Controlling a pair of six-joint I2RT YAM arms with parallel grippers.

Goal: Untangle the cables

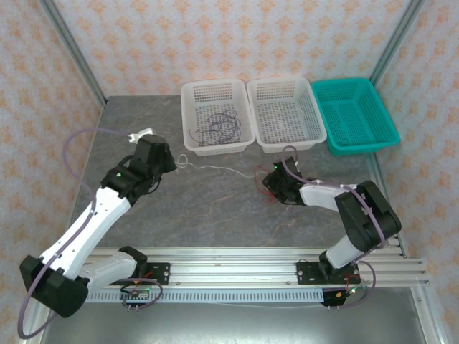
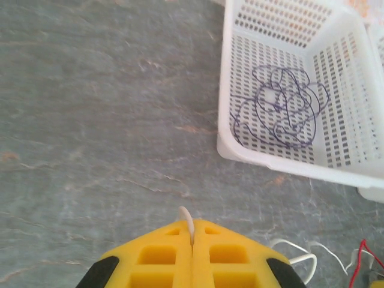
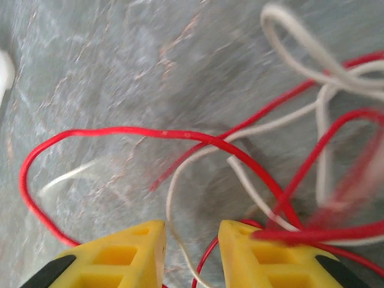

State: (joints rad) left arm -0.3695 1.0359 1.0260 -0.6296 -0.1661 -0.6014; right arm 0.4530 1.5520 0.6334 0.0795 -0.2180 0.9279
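Left hand (image 2: 192,233) pinches the white cable (image 2: 187,217) as an anchor while the right hand (image 3: 192,233), narrowly spread, straddles the red cable (image 3: 150,133) where the two tangle on the table (image 1: 215,215), right of centre; purple cable (image 1: 222,127) lies sorted in the leftmost basket.

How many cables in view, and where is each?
3: purple cable coiled in the leftmost basket; white cable pinched in the left gripper; red cable tangled with it at the right gripper. More may hide under the arms.
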